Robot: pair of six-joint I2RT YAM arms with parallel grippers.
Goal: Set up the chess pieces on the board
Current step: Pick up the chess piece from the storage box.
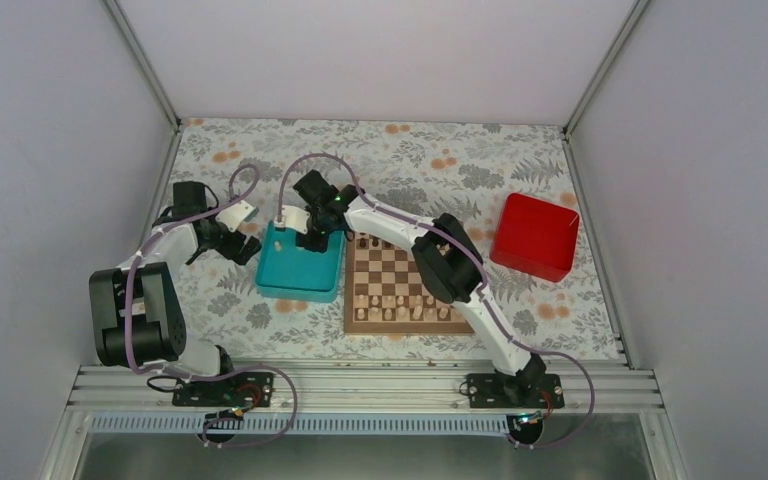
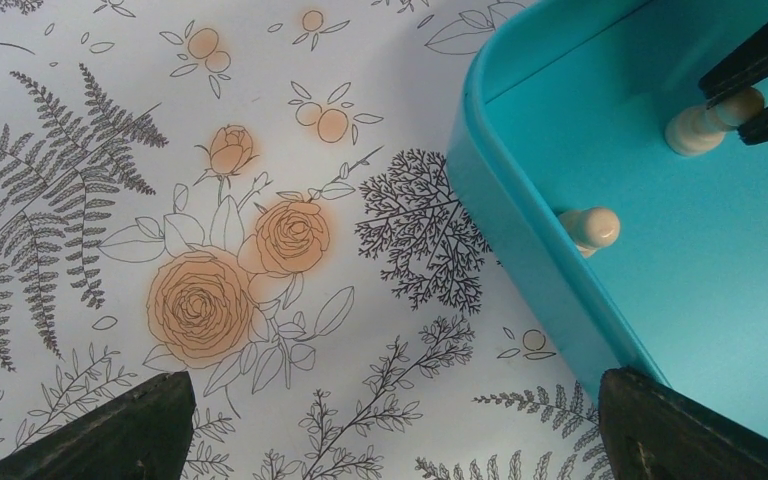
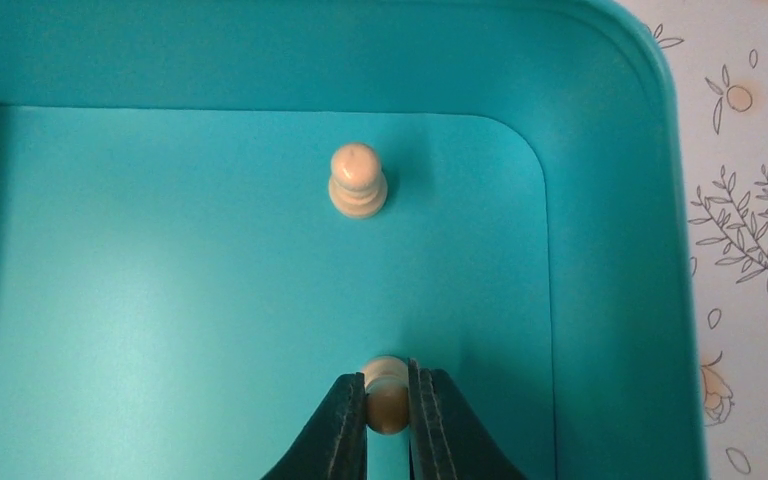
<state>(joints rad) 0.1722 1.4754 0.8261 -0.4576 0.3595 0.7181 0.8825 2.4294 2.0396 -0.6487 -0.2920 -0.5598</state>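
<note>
One teal tray (image 1: 305, 268) holds two pale chess pieces (image 3: 358, 182). One chessboard (image 1: 396, 270) carries two near rows of pale pieces (image 1: 392, 308), too small to count one by one. There is one red box (image 1: 534, 236). Two robot arms, a left arm (image 1: 148, 295) and a right arm (image 1: 452, 268), stand over one flowered worktop (image 1: 410, 160).

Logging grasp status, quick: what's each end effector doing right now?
Left end effector: open, empty.
Right end effector: closed on a pale chess piece.

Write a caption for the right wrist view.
Right gripper shut on a pale chess piece inside the teal tray; a second piece stands beyond.
</note>
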